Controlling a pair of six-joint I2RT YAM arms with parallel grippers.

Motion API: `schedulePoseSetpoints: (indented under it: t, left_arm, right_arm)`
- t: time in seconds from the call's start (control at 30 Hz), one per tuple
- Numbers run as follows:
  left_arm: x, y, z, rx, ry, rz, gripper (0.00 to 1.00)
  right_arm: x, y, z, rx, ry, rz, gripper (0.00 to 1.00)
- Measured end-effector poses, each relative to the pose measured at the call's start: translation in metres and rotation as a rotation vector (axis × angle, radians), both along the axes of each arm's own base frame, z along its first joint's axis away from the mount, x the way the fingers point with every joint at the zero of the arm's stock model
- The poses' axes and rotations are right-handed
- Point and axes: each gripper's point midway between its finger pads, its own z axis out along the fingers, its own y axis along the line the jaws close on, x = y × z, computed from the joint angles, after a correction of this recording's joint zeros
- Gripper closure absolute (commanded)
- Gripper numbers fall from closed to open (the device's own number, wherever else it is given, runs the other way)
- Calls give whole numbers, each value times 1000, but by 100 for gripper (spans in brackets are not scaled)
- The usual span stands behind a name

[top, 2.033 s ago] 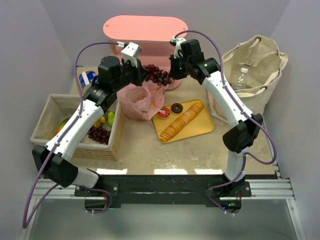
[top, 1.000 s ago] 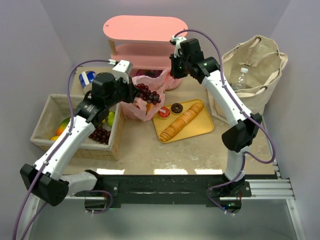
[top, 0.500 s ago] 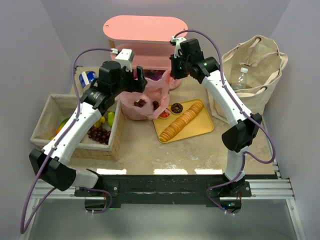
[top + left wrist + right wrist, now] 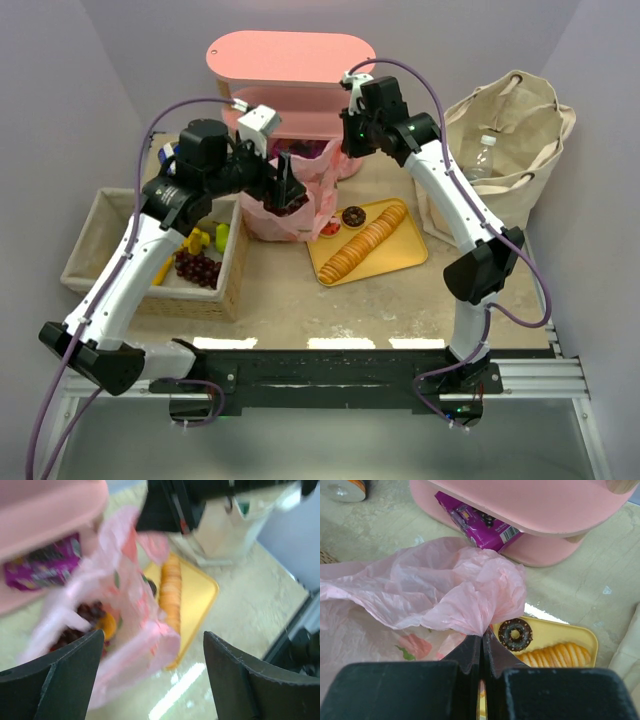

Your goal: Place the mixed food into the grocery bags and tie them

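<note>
The thin pink plastic bag point(image 4: 262, 215) stands between the basket and the yellow tray. Dark grapes point(image 4: 86, 614) and an orange fruit point(image 4: 106, 625) lie inside it. My left gripper point(image 4: 285, 186) hovers open just above the bag's mouth, and its fingers point(image 4: 60, 680) hold nothing. My right gripper point(image 4: 482, 636) is shut on a bunched corner of the pink bag point(image 4: 445, 590), lifting that edge. At the right stands the beige canvas bag point(image 4: 512, 125) with a clear water bottle point(image 4: 483, 155) in it.
A yellow tray point(image 4: 398, 258) holds a long loaf of bread point(image 4: 365, 240) and a chocolate doughnut point(image 4: 515, 632). The woven basket point(image 4: 92, 250) at the left holds grapes point(image 4: 197, 268) and fruit. A pink shelf point(image 4: 290, 60) at the back holds a purple packet point(image 4: 480, 527).
My left gripper has opened and the grapes it held dropped into the pink bag. The left arm then shifted slightly back over the bag. The right arm stayed put.
</note>
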Motion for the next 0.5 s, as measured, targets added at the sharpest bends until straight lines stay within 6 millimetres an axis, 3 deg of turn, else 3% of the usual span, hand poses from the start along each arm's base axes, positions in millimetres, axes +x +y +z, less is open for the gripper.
schedulePoseSetpoints:
  t: [0.1,0.2,0.37,0.5]
  left_arm:
    - [-18,-7,-35,6,120,-63,17]
    - [-28,-15,-58,-19,211,-95,16]
    - [-33,-22,-79,-82,276,-92,13]
    - [-26,-26,-83,-129,275,-71,11]
  right_arm:
    - [0,0,1,1,-2,0,100]
    - [0,-1,2,-1,-5,-3,100]
    - [1,-1,2,-2,-6,-5,100]
    - [1,-1,2,-2,-5,-5,100]
